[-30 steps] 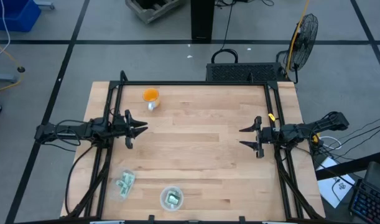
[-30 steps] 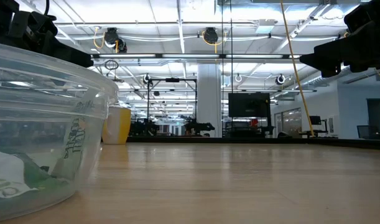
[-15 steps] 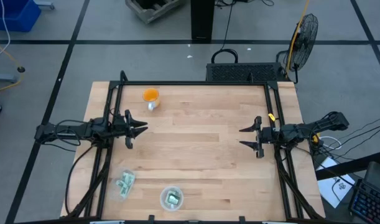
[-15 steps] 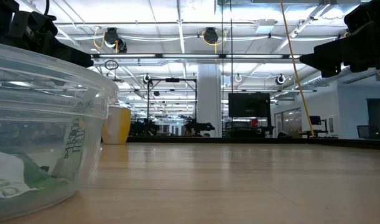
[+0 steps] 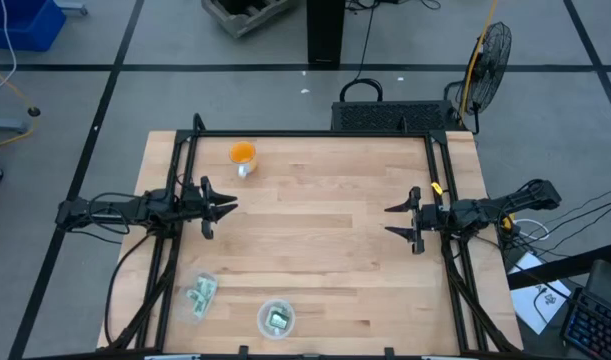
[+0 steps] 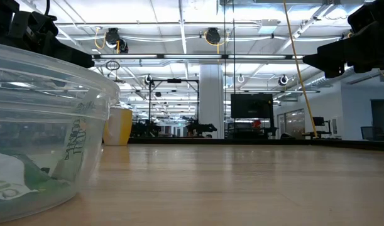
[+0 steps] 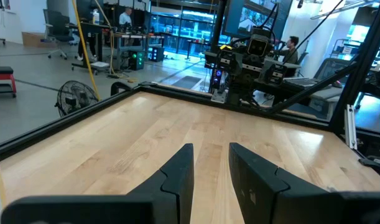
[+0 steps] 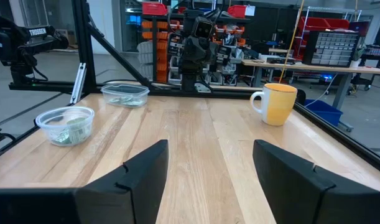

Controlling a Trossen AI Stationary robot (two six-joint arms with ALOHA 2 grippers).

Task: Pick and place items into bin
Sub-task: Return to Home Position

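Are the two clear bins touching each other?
Apart. The high view shows bare wood between the left bin and the right bin. Left gripper and right gripper hang at the table's sides.

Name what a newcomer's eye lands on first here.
A round clear bin and a rectangular clear bin, both holding pale green and white packets, sit at the table's front edge on the left arm's side. An orange-yellow mug stands near the back left corner. The left gripper and right gripper hover empty at opposite sides.
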